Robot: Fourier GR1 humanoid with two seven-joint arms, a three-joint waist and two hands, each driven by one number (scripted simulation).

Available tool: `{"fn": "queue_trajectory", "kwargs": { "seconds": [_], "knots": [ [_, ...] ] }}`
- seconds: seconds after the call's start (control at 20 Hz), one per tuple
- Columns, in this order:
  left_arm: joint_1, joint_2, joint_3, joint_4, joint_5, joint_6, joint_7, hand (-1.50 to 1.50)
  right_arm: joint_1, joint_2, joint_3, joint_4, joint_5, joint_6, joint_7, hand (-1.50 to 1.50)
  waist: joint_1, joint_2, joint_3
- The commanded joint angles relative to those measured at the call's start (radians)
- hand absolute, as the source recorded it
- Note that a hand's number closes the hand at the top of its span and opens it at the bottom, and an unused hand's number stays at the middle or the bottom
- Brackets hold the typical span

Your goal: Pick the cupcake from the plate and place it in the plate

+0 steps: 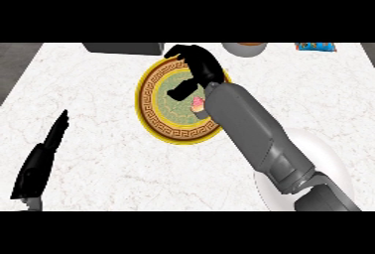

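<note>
A small pink cupcake [198,104] sits on the ornate plate [155,115], which has a gold rim and a green centre. My right forearm crosses over it and hides part of the cupcake. My right hand [199,65] hovers over the far side of that plate, beyond the cupcake, with its fingers relaxed, its thumb spread and nothing in it. A plain white plate [326,154] lies at the lower right, largely covered by my right forearm. My left hand [40,161] rests open at the lower left, fingers straight.
At the counter's far edge stand a dark grey box [121,48], a bowl [245,48] and a blue packet [316,46]. White marble counter [102,124] stretches between the left hand and the ornate plate.
</note>
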Motion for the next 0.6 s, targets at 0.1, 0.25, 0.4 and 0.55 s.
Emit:
{"fn": "queue_trajectory", "kwargs": {
  "seconds": [0.1,0.25,0.4,0.55],
  "knots": [
    [0.033,0.004,0.012,-0.036,0.009,-0.01,0.018,0.0,0.026,0.001,-0.095,-0.035,-0.124,-0.156,-0.117,-1.5,-0.017,-0.004,0.001],
    [0.01,-0.014,-0.003,-0.002,-0.02,0.013,0.014,0.0,0.007,0.001,-0.13,-0.018,-0.178,-0.245,-0.098,-1.5,-0.02,-0.003,0.001],
    [0.024,-0.033,-0.008,-0.05,-0.032,0.04,0.043,0.0,0.034,-0.052,-0.223,-0.009,-0.206,-0.209,-0.136,-1.5,-0.043,-0.008,0.001],
    [0.002,-0.018,0.011,0.001,-0.02,0.02,0.014,0.0,0.068,-0.108,-0.317,-0.016,-0.297,-0.117,-0.236,-1.5,-0.046,-0.004,0.001]
  ]
}}
